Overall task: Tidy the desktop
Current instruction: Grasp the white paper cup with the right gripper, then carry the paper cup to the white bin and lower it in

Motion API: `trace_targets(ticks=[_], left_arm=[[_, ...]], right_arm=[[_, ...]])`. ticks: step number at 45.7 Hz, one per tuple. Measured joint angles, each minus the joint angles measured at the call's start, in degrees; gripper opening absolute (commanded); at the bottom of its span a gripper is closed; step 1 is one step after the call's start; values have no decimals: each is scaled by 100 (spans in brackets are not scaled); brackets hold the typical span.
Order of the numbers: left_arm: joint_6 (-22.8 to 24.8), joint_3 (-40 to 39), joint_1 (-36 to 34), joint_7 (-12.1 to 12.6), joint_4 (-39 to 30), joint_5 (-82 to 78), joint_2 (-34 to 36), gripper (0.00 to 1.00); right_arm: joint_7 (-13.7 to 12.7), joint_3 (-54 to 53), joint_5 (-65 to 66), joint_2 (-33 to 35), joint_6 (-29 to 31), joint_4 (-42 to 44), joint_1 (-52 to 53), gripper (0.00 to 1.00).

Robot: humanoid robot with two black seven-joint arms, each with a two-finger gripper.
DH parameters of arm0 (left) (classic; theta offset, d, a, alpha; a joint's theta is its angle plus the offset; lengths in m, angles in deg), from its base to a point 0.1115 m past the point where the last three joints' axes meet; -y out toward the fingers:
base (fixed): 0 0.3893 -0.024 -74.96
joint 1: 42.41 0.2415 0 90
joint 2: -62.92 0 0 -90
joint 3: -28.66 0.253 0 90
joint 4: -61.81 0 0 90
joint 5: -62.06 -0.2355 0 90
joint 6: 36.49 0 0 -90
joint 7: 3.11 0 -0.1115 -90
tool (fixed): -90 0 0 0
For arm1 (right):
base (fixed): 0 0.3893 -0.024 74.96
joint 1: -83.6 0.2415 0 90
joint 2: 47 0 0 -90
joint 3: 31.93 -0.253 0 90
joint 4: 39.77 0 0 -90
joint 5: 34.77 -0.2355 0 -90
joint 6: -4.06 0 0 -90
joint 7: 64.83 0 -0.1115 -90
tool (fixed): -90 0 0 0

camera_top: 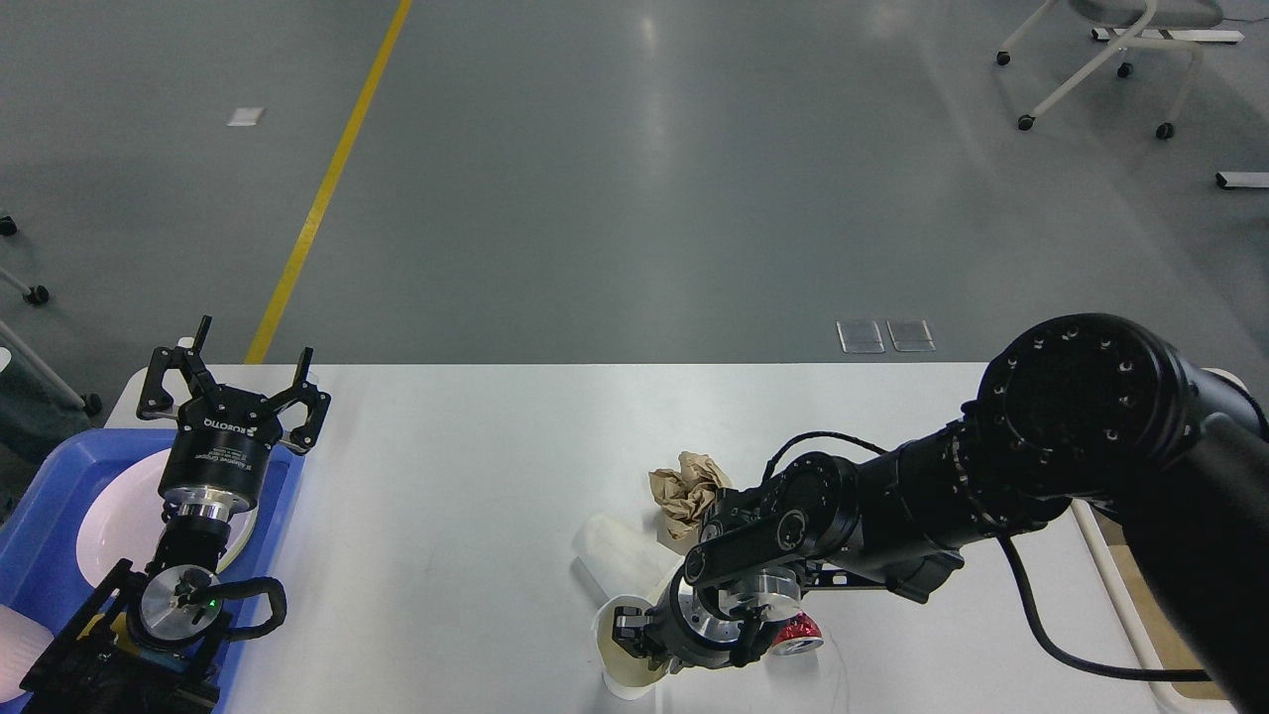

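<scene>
the tabletop fills the lower half of the head view, long axis running left to right. its clutter sits right of centre near the front edge: a cup standing upright with a pale liquid or lining inside, a white cup-like cylinder lying on its side just behind it, crumpled brown paper further back, and a small red object just right of the cup.

the right claw is directly over the cup, at its rim, approached from the right and pointing left and down. its fingers are dark and partly hidden by the wrist; whether they have closed on the rim cannot be told. the cup lies immediately below and slightly left of the claw, so the coming move turns on a short vertical grip, judged to be a pick-up of the cup.

the left claw is well apart at the far left, fingers spread wide, holding nothing, raised over the blue tray that carries a white plate. the right arm is by far the nearer to the clutter.
</scene>
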Motion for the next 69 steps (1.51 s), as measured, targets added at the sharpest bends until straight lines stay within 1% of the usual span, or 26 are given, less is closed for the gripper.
trace_targets(ticks=[17, 21, 25, 27, 28, 32, 42, 52, 54, 56, 57, 62, 63, 65, 69], left_arm=[[0, 0, 0, 0, 0, 0, 0, 96], [0, 0, 0, 0, 0, 0, 0, 96], [0, 0, 0, 0, 0, 0, 0, 96], [0, 0, 0, 0, 0, 0, 0, 96], [0, 0, 0, 0, 0, 1, 0, 96], [0, 0, 0, 0, 0, 0, 0, 96], [1, 0, 0, -2, 0, 0, 1, 96], [2, 0, 0, -2, 0, 1, 1, 96], [2, 0, 0, -2, 0, 0, 1, 96], [2, 0, 0, -2, 0, 0, 1, 96], [2, 0, 0, -2, 0, 0, 1, 96], [2, 0, 0, -2, 0, 0, 1, 96], [2, 0, 0, -2, 0, 0, 1, 96], [2, 0, 0, -2, 0, 0, 1, 96], [2, 0, 0, -1, 0, 0, 1, 96]], right_arm=[[1, 22, -9, 32, 8, -70, 49, 0], [-8, 22, -149, 95, 334, -152, 213, 0], [-10, 23, -405, 275, 961, -248, 543, 0], [-10, 30, -539, 396, 1294, -328, 746, 0], [-10, 53, -626, 514, 1558, -435, 951, 0], [-9, 162, -690, 753, 1870, -732, 1389, 0], [-8, 902, -720, 1553, 2029, -1837, 3112, 0], [12, 1928, -876, 2051, 2114, -2394, 4556, 0], [81, 2170, -938, 2077, 2137, -2452, 4748, 0], [240, 2457, -974, 2093, 2176, -2510, 4916, 0], [344, 2578, -982, 2097, 2198, -2527, 4972, 0], [1050, 3150, -986, 2084, 2316, -2564, 5112, 0], [1132, 3220, -977, 2080, 2327, -2565, 5120, 0], [1241, 3323, -952, 2073, 2347, -2566, 5128, 0], [1306, 3397, -929, 2077, 2384, -2566, 5134, 0]])
